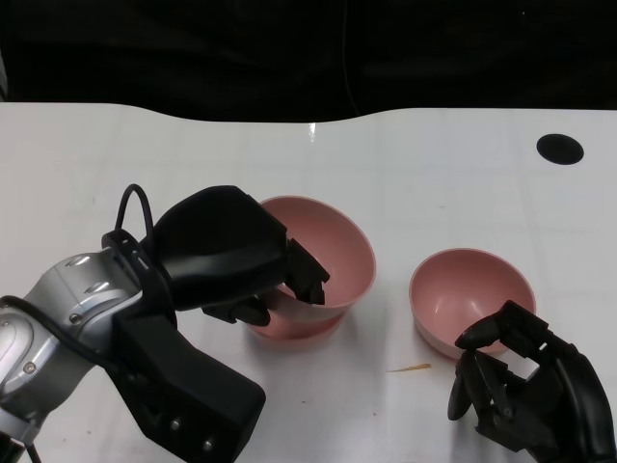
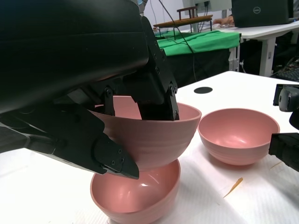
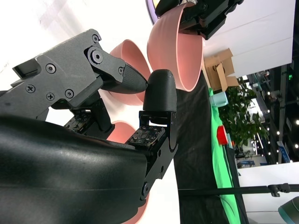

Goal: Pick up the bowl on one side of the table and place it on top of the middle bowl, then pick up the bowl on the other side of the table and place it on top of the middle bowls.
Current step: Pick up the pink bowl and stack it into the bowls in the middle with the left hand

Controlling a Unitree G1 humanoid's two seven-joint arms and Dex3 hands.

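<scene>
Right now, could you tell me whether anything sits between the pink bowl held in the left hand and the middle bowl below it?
Nothing visible does. The left hand holds the pink plastic bowl directly above the middle pink bowl, with only open air between them.

L hand (image 2: pixel 107 93) grips upper pink bowl (image 2: pixel 154 140) by rim, fingers inside + thumb outside, held over middle bowl (image 2: pixel 140 196) w/ base still above it; third bowl (image 2: pixel 238 135) sits on white table (image 2: pixel 46 196) just beside
</scene>
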